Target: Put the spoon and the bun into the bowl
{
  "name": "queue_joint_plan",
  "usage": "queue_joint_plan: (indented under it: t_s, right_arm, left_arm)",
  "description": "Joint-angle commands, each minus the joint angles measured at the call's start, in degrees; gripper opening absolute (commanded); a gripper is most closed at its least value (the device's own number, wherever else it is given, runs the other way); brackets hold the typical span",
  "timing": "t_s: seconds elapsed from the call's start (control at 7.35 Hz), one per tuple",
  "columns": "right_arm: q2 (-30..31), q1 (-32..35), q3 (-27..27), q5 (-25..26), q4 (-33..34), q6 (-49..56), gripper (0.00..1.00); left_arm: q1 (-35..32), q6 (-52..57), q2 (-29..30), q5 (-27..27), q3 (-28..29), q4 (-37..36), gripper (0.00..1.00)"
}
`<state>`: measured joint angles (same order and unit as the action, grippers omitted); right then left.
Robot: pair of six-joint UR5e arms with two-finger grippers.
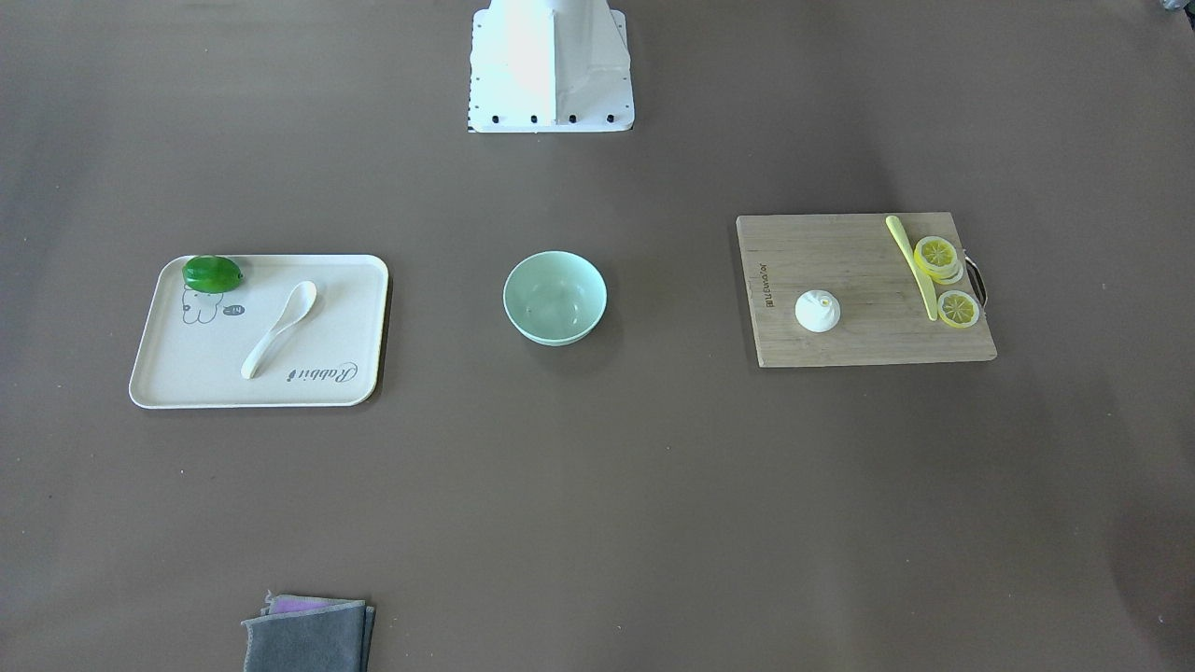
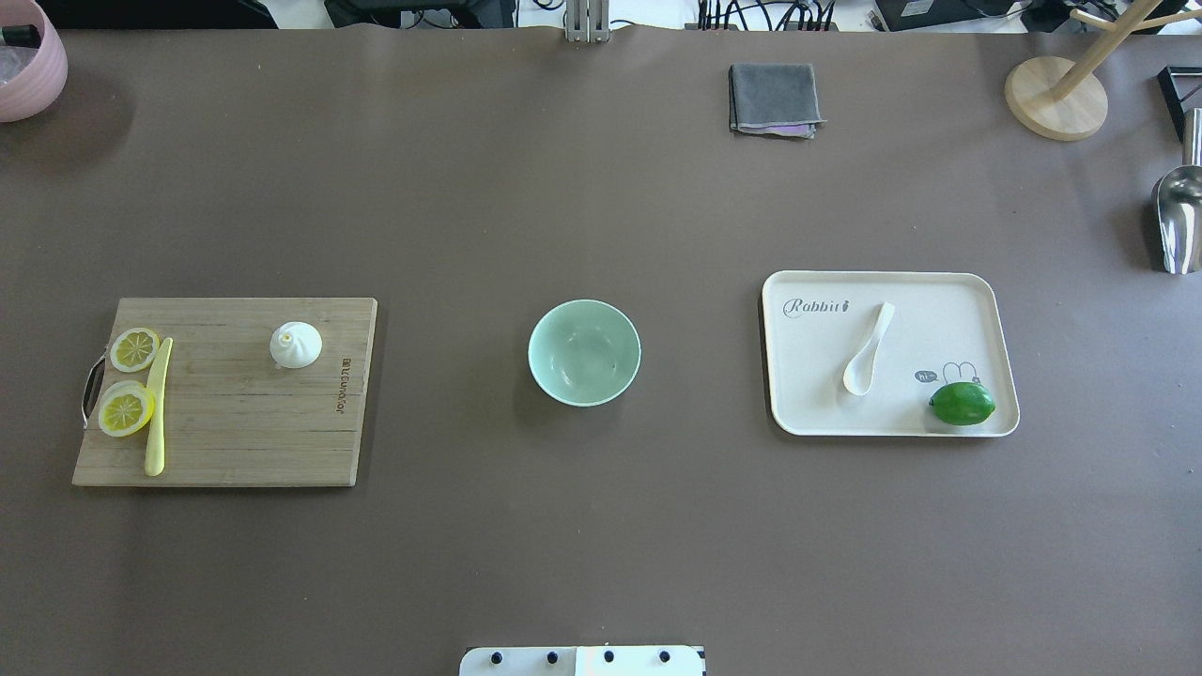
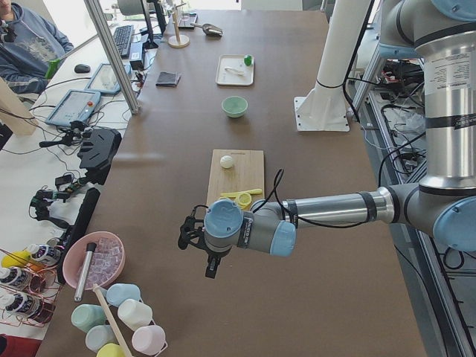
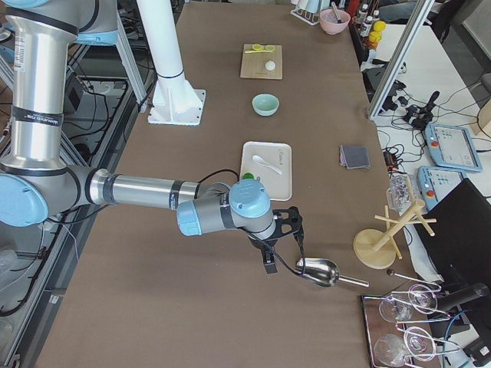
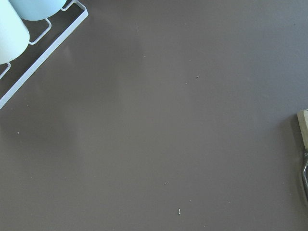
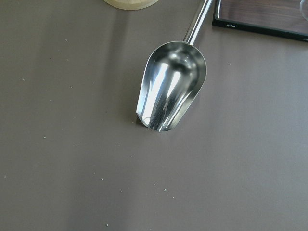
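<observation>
The cream-white spoon (image 1: 280, 329) (image 2: 869, 349) lies on a cream tray (image 1: 355, 299) (image 2: 939, 310). The white bun (image 1: 818, 311) (image 2: 296, 345) sits on a wooden cutting board (image 1: 868, 271) (image 2: 235, 422). The mint-green bowl (image 1: 555, 297) (image 2: 584, 352) stands empty between them at the table's middle. My left gripper (image 3: 195, 236) shows only in the exterior left view, above bare table well away from the board. My right gripper (image 4: 285, 224) shows only in the exterior right view, beyond the tray, over a metal scoop (image 6: 171, 91). I cannot tell whether either is open or shut.
A green lime (image 2: 962, 404) lies on the tray. A pale yellow knife (image 2: 157, 408) and lemon slices (image 2: 134, 348) lie on the board. A grey cloth (image 2: 773, 98), a wooden stand (image 2: 1056, 97) and a pink bowl (image 2: 28, 66) sit at the far edge. A mug rack (image 5: 29, 53) is near my left gripper.
</observation>
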<state>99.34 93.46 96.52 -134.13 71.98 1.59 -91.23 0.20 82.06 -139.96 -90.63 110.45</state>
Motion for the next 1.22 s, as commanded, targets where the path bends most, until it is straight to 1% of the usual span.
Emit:
queue_joint_plan:
  t_s: [0.0, 0.27, 0.41, 0.68, 0.82, 0.95, 1.09]
  right_arm:
    - [-0.3, 0.0, -0.4, -0.6, -0.2, -0.4, 1.00]
    - [-0.3, -0.5, -0.6, -0.9, -0.4, 0.2, 1.00]
    - [-1.2, -1.6, -1.0, 0.0, -0.2, -0.2, 1.00]
    - [-2.0, -2.1, -0.5, -0.9, -0.3, -0.5, 1.00]
    - [-2.0, -3.6, -0.2, -1.6, -0.5, -0.8, 1.00]
    - [-2.0, -5.3, 0.2, -4.2, -1.0, -6.3, 1.00]
    - [-2.0, -9.1, 2.6, -4.1, -3.6, -13.8, 1.00]
  left_arm:
    - [0.0, -2.7, 0.8, -0.2, -1.0, 1.3, 0.99]
    - [0.1, -2.7, 0.8, -0.5, -1.6, 2.7, 0.99]
    - [0.1, -3.2, 0.7, -1.1, -1.6, 3.9, 0.99]
    - [0.1, -3.2, 0.8, -0.8, -2.1, 4.2, 0.99]
    - [0.1, -3.3, 0.9, -1.2, -2.3, 4.2, 0.99]
    - [0.1, -3.0, 1.0, -1.4, -3.0, 4.2, 0.99]
    - [0.1, -3.4, 0.9, -3.5, -3.8, 4.1, 0.99]
